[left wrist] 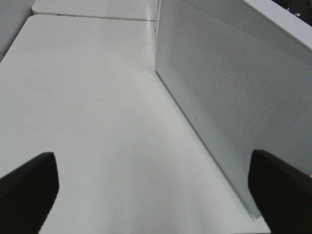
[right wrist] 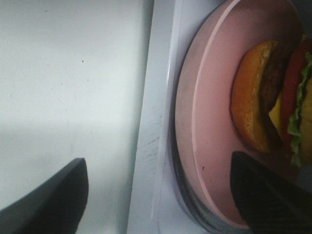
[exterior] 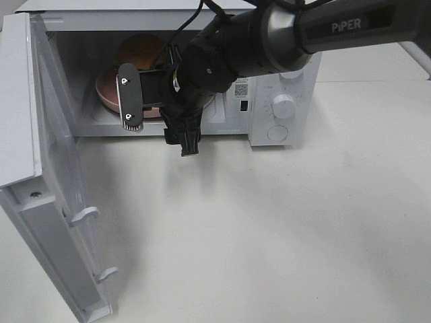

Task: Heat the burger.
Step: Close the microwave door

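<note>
With the burger (right wrist: 273, 97) on the plate (right wrist: 204, 122) inside the microwave (exterior: 266, 118) and the right fingers (right wrist: 48, 200) apart astride the plate rim, a skewed retreat may snag the rim and drag the plate out; the left fingers (left wrist: 27, 190), also apart, hang beside the door (left wrist: 234, 97).

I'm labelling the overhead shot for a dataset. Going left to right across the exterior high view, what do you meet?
Open microwave door → burger on its pink plate → upper control knob. The right gripper overlaps the plate in this view, so it is left out.
</note>
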### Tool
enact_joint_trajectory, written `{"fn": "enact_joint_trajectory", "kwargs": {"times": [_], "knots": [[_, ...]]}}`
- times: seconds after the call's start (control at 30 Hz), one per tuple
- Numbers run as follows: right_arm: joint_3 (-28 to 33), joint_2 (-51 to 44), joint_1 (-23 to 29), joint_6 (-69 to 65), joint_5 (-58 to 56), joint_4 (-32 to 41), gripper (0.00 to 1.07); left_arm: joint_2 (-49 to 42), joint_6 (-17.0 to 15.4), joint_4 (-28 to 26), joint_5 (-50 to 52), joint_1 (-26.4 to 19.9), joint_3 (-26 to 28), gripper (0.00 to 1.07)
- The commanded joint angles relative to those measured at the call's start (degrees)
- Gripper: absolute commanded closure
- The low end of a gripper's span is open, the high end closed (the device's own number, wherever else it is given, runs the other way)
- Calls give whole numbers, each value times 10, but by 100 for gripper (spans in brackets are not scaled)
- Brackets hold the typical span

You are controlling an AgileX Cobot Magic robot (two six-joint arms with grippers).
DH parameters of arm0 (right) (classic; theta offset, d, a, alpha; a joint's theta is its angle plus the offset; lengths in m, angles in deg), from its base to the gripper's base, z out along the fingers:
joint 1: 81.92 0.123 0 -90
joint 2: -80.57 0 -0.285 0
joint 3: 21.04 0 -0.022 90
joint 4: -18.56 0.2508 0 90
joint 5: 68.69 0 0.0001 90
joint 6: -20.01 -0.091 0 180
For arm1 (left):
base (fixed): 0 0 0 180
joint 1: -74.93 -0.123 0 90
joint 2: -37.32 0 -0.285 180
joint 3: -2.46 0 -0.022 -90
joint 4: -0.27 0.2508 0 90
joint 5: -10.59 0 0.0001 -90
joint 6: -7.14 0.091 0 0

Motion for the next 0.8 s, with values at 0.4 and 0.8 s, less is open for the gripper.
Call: {"fn": "enact_joint_trajectory", "kwargs": {"times": [0.4,0.8], "knots": [[115,-99,1,-28,24,-3,31,-8,0,2,8,0,-1,9],[211,-201,1,-153,19,-14,31,-8,0,2,8,0,-1,9]]}}
